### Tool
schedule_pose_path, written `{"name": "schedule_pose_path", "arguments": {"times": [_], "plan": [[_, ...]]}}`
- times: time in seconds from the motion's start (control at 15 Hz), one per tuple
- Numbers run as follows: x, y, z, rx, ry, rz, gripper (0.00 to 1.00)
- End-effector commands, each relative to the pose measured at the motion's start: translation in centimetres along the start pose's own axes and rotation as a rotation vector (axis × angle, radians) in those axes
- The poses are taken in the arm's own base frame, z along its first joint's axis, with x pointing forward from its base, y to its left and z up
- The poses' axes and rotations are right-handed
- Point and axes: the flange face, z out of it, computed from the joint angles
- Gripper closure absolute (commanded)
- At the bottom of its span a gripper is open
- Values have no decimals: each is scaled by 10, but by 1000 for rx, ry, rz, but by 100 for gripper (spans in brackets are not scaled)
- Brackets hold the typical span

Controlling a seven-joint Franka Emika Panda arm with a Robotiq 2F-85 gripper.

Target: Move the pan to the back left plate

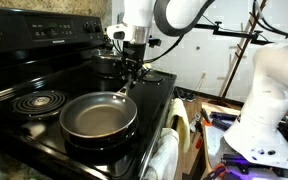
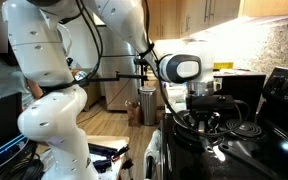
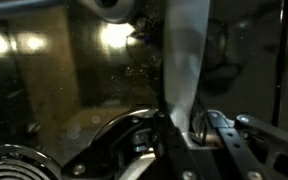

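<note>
The pan [image 1: 98, 118], wide and shallow with a dark grey inside, sits on the front plate of the black stove nearest the stove's right edge. Its slim silvery handle [image 1: 122, 95] points to the back. My gripper [image 1: 129, 78] comes down over the handle near the pan. In the wrist view the handle [image 3: 180, 70] runs between my two fingers [image 3: 184, 130], which are closed tight against it. In an exterior view my gripper [image 2: 206, 118] hangs low over the dark stove top; the pan is hard to make out there.
A smaller dark pot [image 1: 106, 63] stands on the back plate just behind my gripper. A bare coil plate [image 1: 39, 101] lies left of the pan and shows in the wrist view [image 3: 14, 165]. The stove's raised control panel [image 1: 44, 30] runs along the back.
</note>
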Motion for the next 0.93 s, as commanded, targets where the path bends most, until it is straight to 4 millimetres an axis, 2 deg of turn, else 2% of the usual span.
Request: {"name": "schedule_pose_path", "arguments": {"times": [0.0, 0.73, 0.8, 0.87], "plan": [[-9, 5, -9, -18, -26, 15, 93], [-23, 5, 2, 14, -17, 42, 90], [-23, 5, 2, 17, -18, 41, 49], [-23, 6, 2, 19, -14, 39, 48]]}}
